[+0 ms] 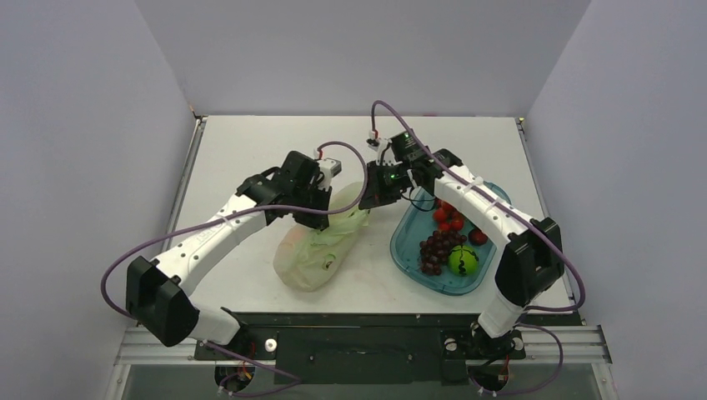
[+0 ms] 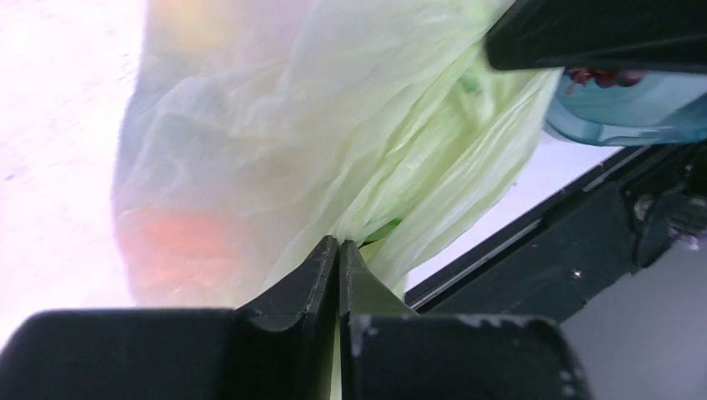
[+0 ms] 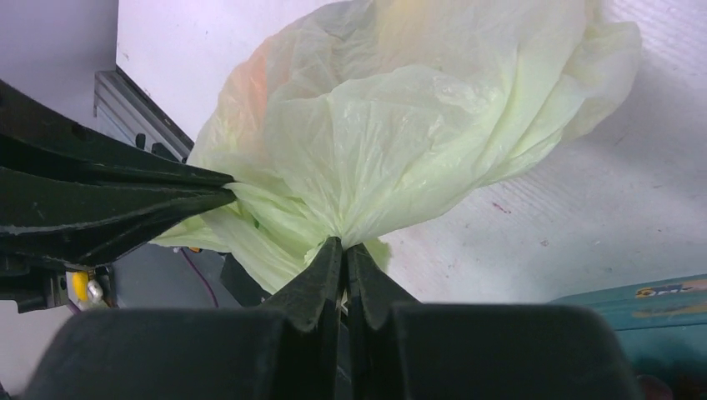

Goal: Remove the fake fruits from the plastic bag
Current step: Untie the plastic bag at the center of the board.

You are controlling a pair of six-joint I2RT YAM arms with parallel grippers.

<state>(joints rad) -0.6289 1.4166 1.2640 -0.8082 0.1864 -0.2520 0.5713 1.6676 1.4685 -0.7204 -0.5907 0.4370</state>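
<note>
Centre frame: bag [image 1: 313,258] on table [image 1: 250,150], fruits [image 2: 179,242] inside, orange blur thru film. L jaws, R jaws each clenched on bunched film. Risk: opposing pull tears thin film or grip slips; fruits spill, roll off table.

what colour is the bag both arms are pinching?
The bag is pale, translucent green; the right wrist view shows it best.

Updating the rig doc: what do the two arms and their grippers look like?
Left arm and right arm: white link shells with chunky black joint housings. A purple cable loops along each from base to wrist. Green lights glow near the right wrist. Left gripper and right gripper: two matte black fingers each, wedge-shaped, tapering to thin tips.
</note>
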